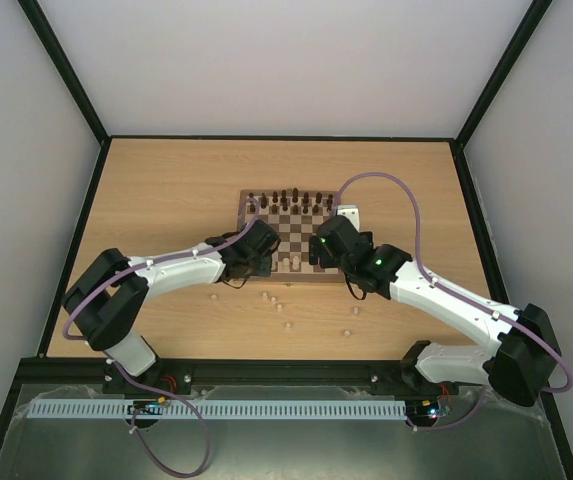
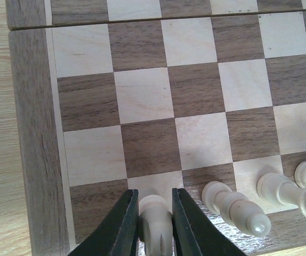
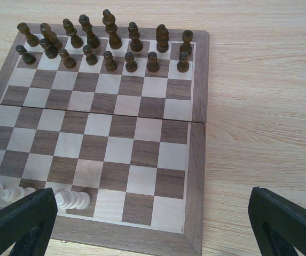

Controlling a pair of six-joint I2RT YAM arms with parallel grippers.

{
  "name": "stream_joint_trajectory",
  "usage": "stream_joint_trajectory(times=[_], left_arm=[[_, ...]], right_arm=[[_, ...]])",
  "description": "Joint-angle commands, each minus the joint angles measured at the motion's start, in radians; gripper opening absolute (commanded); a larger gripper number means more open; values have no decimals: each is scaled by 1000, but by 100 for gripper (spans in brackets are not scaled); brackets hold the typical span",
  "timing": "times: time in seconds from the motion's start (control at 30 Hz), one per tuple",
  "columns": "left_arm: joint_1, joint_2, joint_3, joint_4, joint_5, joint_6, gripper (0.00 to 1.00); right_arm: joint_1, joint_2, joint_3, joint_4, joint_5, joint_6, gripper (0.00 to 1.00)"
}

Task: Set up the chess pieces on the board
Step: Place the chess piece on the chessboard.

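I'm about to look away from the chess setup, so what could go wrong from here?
The left pincer grips a pale piece close beside a neighbouring pale piece; releasing might knock that neighbour over. Loose pale pieces lie on the table in front of the board, where a low arm swing could scatter them.

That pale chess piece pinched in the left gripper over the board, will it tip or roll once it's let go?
Probably stiff and light: the pale piece looks like small turned wood. It may tip easily, being tall and slim where the left gripper pinches it. If it topples, its round body would likely roll on the flat board.
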Motion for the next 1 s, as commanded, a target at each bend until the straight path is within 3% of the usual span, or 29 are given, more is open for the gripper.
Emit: stream_joint_trajectory(times=[0.0,0.63,0.97], left_arm=[[-4,18,22,6,7,11,16],[-3,12,8,21,15,7,29],[-4,-76,5,-9,6,2,32]], right_arm=[[-3,-2,-6,-14,25,5,99],[-3,6,-4,-13,18,2,99],[-3,6,-4,-12,14,2,99]])
